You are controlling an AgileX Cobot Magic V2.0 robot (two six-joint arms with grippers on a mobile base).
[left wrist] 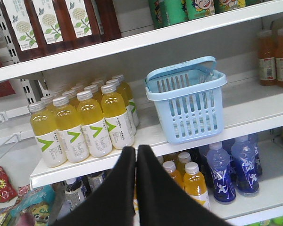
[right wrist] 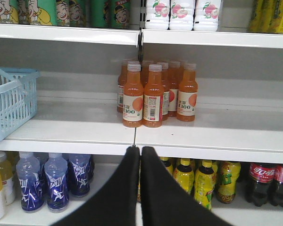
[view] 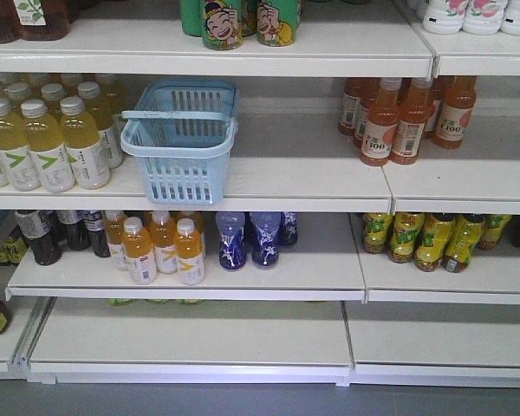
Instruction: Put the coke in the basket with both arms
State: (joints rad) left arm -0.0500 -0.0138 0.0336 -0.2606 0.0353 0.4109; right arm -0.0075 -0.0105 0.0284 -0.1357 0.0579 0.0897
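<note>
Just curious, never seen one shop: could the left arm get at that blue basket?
Probably yes: the basket stands at the front edge of the shelf, and nothing lies between it and the shut left gripper.

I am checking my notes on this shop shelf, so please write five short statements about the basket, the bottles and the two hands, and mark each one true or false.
1. The light blue slotted plastic basket shares a shelf with the yellow drink bottles with white caps. True.
2. The basket's flat handle stands upright. False: it lies folded down across the rim.
3. The black left hand is spread wide. False: its jaws are closed together, empty.
4. The blue plastic bottles stand one shelf below the basket. True.
5. The black right hand grips a bottle. False: it is closed, empty, apart from the orange juice bottles.
</note>
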